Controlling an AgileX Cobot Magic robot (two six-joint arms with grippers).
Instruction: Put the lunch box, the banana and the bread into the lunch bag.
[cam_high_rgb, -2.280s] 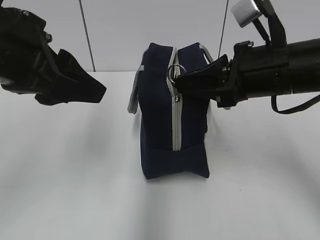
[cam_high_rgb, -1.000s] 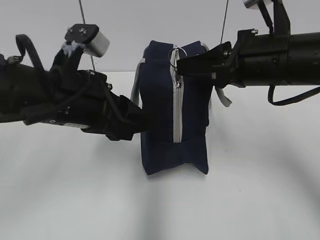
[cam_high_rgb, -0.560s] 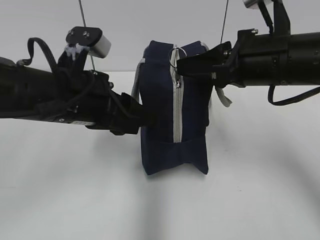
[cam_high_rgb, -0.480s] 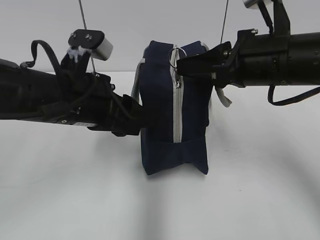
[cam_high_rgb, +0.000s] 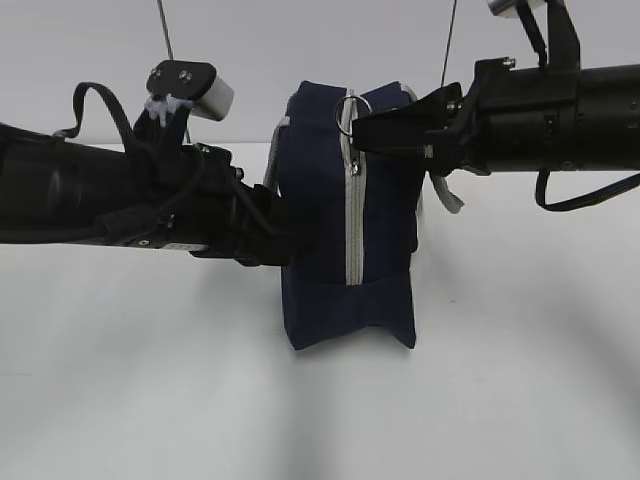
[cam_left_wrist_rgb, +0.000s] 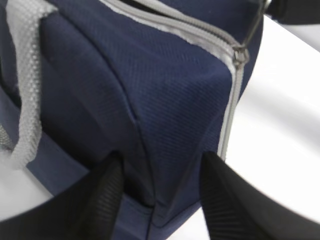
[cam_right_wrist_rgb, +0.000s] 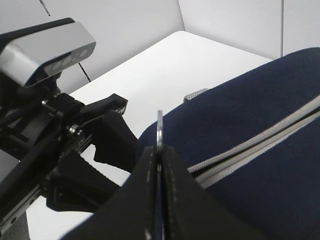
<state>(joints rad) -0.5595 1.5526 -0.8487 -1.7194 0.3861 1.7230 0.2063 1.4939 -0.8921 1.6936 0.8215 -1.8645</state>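
Observation:
The navy lunch bag (cam_high_rgb: 320, 190) stands upright mid-table, its end toward the camera and its grey zipper (cam_high_rgb: 352, 215) running down that end. My right gripper (cam_high_rgb: 365, 130) is shut on the metal ring pull (cam_high_rgb: 346, 106) at the bag's top; the ring (cam_right_wrist_rgb: 159, 131) sticks up between the closed fingers. My left gripper (cam_high_rgb: 285, 235) is open against the bag's lower left side, its fingers (cam_left_wrist_rgb: 102, 192) astride a corner seam of the bag (cam_left_wrist_rgb: 150, 100). The lunch box, banana and bread are out of view.
A grey webbing handle (cam_left_wrist_rgb: 25, 90) hangs down the bag's left side, another (cam_high_rgb: 447, 190) on the right. The white table (cam_high_rgb: 150, 380) lies around the bag, with a pale wall behind.
My left arm has swung in from the far left to the bag's lower left side. My right gripper rose slightly with the ring pull, then held still.

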